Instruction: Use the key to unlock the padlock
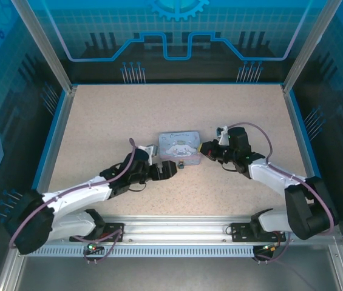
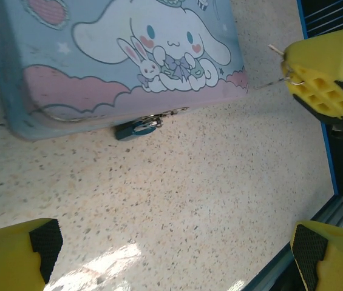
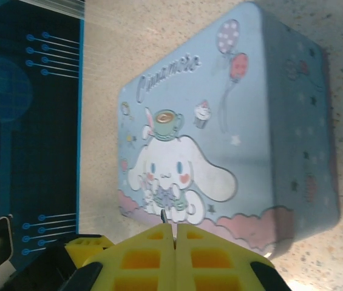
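A speckled beige worktop (image 1: 129, 109) with a thin blue border (image 1: 54, 133) fills the middle. At 12 o'clock stands a dark back wall (image 1: 177, 42) printed with blue circuit lines and a gear (image 1: 177, 7). Metal posts (image 1: 40, 42) rise at 10 and 2 o'clock. A silver rail (image 1: 177, 229) runs along 6 o'clock.

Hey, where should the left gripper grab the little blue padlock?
Take the padlock by its blue body, with the left gripper coming in from the open table side. Its shackle end sits against the tin, leaving just the body free.
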`<state>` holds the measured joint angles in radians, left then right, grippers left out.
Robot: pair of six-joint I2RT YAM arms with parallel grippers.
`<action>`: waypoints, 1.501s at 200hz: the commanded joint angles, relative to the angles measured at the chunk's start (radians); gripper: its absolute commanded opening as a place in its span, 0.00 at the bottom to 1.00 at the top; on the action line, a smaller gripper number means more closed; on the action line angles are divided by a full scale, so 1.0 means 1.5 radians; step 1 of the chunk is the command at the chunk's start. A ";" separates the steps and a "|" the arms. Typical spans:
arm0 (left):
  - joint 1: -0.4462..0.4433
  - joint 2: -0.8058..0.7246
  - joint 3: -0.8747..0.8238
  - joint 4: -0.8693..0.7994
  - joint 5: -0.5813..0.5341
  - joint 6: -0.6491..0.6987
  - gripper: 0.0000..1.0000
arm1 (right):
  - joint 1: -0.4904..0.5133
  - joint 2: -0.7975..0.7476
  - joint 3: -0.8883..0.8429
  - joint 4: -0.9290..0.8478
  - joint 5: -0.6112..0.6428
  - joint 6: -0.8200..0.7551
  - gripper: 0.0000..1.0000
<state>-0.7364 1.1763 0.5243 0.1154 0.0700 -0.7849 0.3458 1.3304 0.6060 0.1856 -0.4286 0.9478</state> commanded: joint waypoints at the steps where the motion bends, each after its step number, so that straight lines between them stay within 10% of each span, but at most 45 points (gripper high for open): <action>1: -0.010 0.054 0.002 0.090 0.022 -0.009 0.99 | -0.008 0.020 -0.003 0.004 0.013 -0.026 0.00; 144: 0.060 0.209 0.084 0.177 -0.029 0.020 0.99 | 0.012 0.227 0.101 0.077 -0.007 -0.009 0.00; 300: 0.022 0.174 0.053 0.095 -0.059 0.178 0.99 | 0.018 0.187 0.219 -0.046 0.015 -0.050 0.00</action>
<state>-0.6819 1.4094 0.5922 0.2897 0.0338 -0.6151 0.3614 1.5551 0.8623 0.1642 -0.4107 0.8917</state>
